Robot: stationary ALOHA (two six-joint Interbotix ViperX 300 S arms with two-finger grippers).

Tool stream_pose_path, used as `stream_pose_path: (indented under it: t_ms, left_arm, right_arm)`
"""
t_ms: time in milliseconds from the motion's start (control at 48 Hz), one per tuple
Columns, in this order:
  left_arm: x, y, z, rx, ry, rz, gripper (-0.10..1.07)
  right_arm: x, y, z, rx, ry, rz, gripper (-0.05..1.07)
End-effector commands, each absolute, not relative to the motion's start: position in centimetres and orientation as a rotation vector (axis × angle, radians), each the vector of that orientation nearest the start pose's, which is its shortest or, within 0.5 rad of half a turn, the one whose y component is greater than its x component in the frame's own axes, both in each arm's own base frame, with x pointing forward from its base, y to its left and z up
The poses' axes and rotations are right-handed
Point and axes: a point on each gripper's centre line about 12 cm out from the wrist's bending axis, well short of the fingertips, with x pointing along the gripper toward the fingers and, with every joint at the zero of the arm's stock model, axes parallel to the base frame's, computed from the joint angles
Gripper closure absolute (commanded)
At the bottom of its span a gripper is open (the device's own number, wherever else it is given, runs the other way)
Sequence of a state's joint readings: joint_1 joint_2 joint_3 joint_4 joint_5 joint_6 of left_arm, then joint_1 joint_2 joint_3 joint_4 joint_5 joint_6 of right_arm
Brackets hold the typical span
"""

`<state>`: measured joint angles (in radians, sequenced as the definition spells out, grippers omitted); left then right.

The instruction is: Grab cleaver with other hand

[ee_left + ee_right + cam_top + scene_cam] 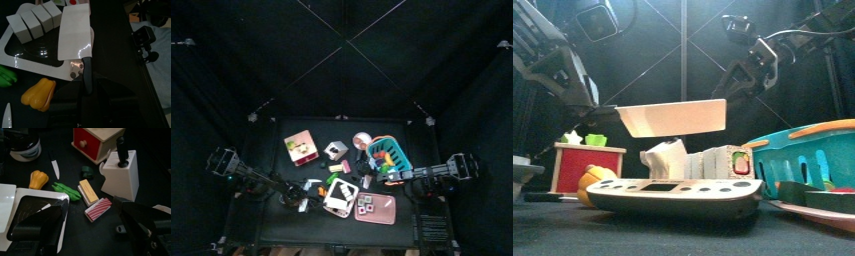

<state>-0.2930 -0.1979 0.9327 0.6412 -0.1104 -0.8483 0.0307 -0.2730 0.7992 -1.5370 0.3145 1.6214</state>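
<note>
Above the table's front-left part | left gripper [87, 97] pinching cleaver [75, 36] by its handle, blade aloft | right gripper [87, 235] spread wide a little right of the table's middle, empty | handover not yet done

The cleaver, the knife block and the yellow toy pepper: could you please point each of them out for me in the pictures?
cleaver [74, 35], left wrist view, middle of the flat blade.
knife block [122, 174], right wrist view, its pale front face.
yellow toy pepper [38, 93], left wrist view, middle of its body.
</note>
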Motion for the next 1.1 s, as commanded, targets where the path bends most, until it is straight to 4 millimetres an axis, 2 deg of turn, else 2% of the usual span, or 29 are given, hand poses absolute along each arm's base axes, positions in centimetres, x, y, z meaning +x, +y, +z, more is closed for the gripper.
stream_pose_path:
  t_ms: [0,83,188,438,604,729,1083]
  left_arm:
    - [31.0,-10.3,18.3,-0.165,0.606,-0.287,0.43]
    - [31.5,-10.0,19.7,-0.229,0.569,-0.261,0.42]
    - [32.2,-8.4,21.1,-0.367,0.528,-0.179,0.42]
    - [31.5,-6.6,21.1,-0.634,0.516,-0.048,0.42]
    - [31.5,-5.8,22.4,-0.739,0.455,-0.017,0.42]
    - [31.7,-5.7,23.1,-0.783,0.408,-0.023,0.42]
    - [32.1,-5.0,23.6,-0.804,0.34,-0.025,0.42]
  right_arm:
    - [33.7,-2.7,23.8,-0.004,0.479,-0.298,0.01]
    - [33.8,-2.6,24.4,-0.002,0.461,-0.296,0.01]
    - [33.6,-2.0,25.8,-0.014,0.421,-0.273,0.01]
    - [32.1,0.2,27.8,-0.106,0.345,-0.187,0.01]
    - [31.6,3.0,28.9,-0.196,0.295,-0.078,0.01]
    - [32.0,4.3,28.2,-0.257,0.303,-0.028,0.01]
    - [34.8,4.9,25.1,-0.302,0.394,-0.017,0.02]
